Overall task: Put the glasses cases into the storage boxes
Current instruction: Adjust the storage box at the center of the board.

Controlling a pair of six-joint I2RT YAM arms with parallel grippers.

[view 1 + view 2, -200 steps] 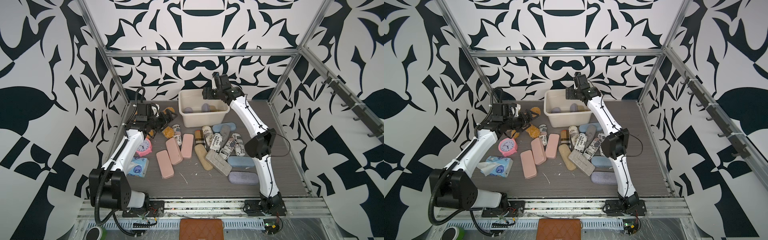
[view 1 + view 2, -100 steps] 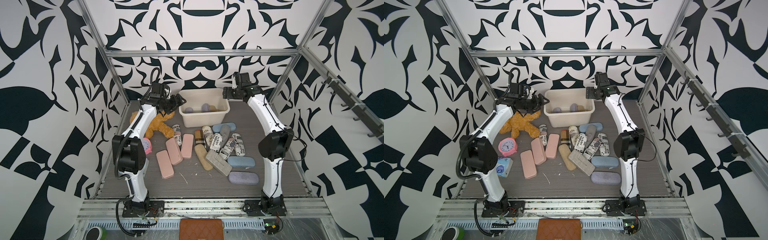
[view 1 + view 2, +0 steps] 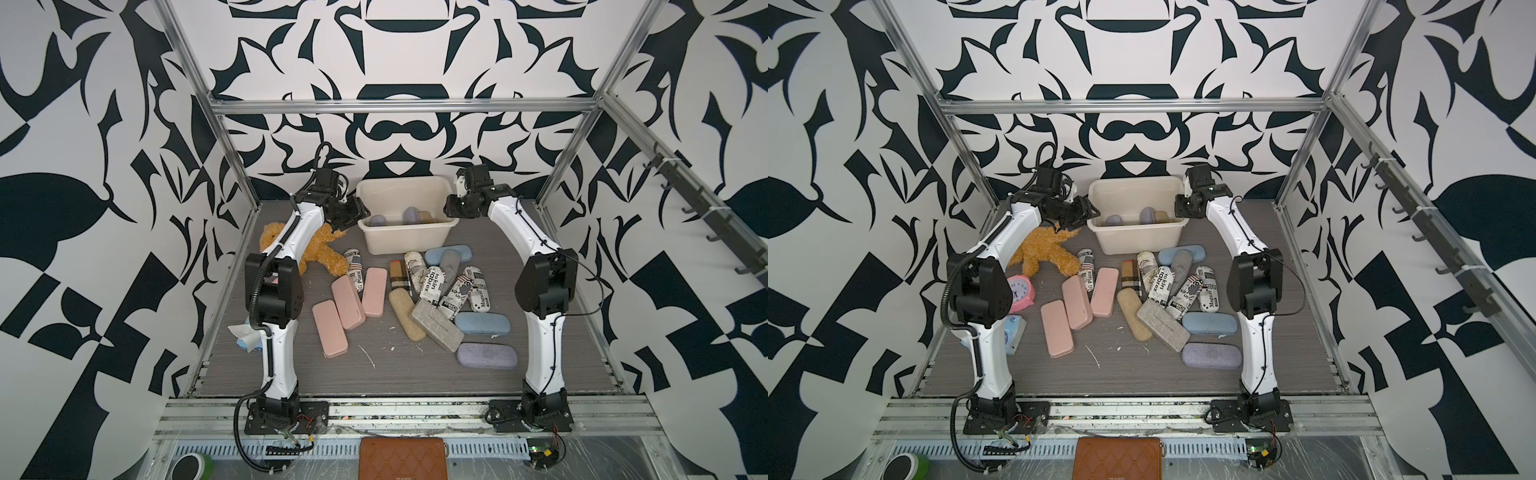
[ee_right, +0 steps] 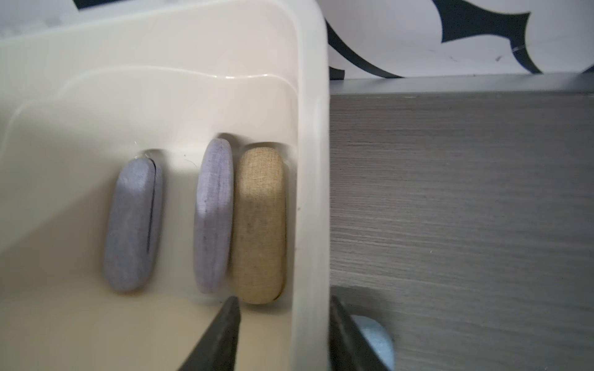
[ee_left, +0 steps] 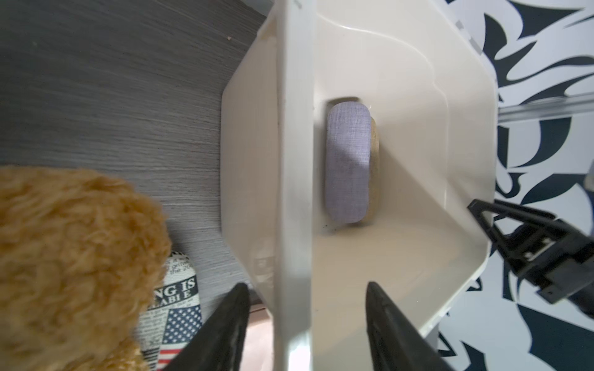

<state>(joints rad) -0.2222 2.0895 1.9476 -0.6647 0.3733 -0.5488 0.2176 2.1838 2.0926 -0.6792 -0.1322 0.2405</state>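
The cream storage box (image 3: 409,241) (image 3: 1140,241) stands at the back of the table with two lilac glasses cases (image 4: 133,225) (image 4: 213,218) and a tan one (image 4: 260,225) on edge inside. My left gripper (image 3: 360,212) (image 5: 305,286) is open astride its left rim, one finger inside and one outside. Across the box, my right gripper (image 3: 451,208) (image 4: 283,298) is open round the right rim in the same way. Several more cases lie on the table in front: pink (image 3: 348,296), newspaper-print (image 3: 430,282), light blue (image 3: 482,323), grey felt (image 3: 436,325), tan (image 3: 407,313), lilac (image 3: 486,356).
A brown teddy bear (image 3: 320,249) lies just left of the box under the left arm. A pink alarm clock (image 3: 1019,293) and a tissue packet (image 3: 1013,332) sit by the left wall. A brown wallet (image 3: 402,457) lies in front of the rails.
The left arm swung from the teddy at the left wall to the box's left rim. The right gripper moved from over the box to its right rim. Both jaws stand open astride the rim.
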